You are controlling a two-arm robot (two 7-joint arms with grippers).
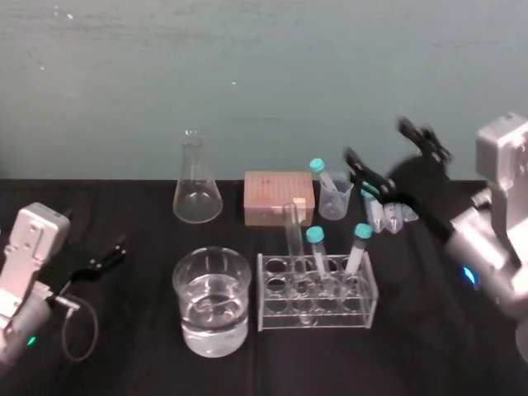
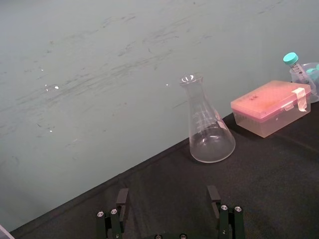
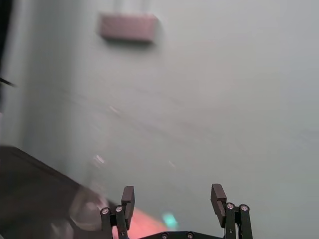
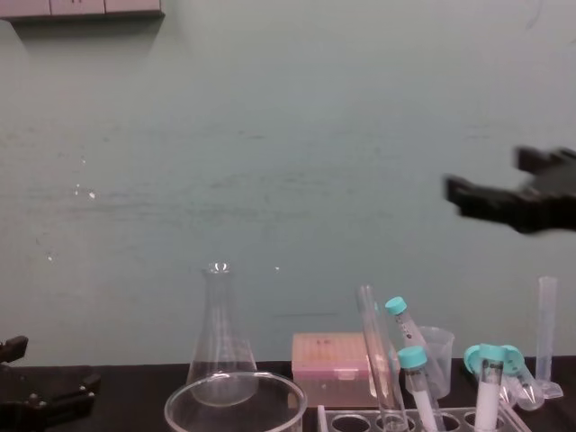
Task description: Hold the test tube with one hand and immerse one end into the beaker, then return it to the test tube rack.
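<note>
Thick-rimmed glass beaker [image 1: 211, 272]; slim test tube [image 1: 292, 224] in rack [image 1: 369, 299]; left claw [image 2: 167, 195], right claw [image 3: 172, 193] released.

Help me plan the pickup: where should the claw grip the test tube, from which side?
Probably its top end, from above: the test tube stands nearly upright in the rack, rising over the capped tubes at its right. The right claw hovers open.

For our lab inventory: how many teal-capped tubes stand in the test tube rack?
2. One teal-capped tube stands mid-rack beside the uncapped test tube; the other leans at the right end of the test tube rack.
</note>
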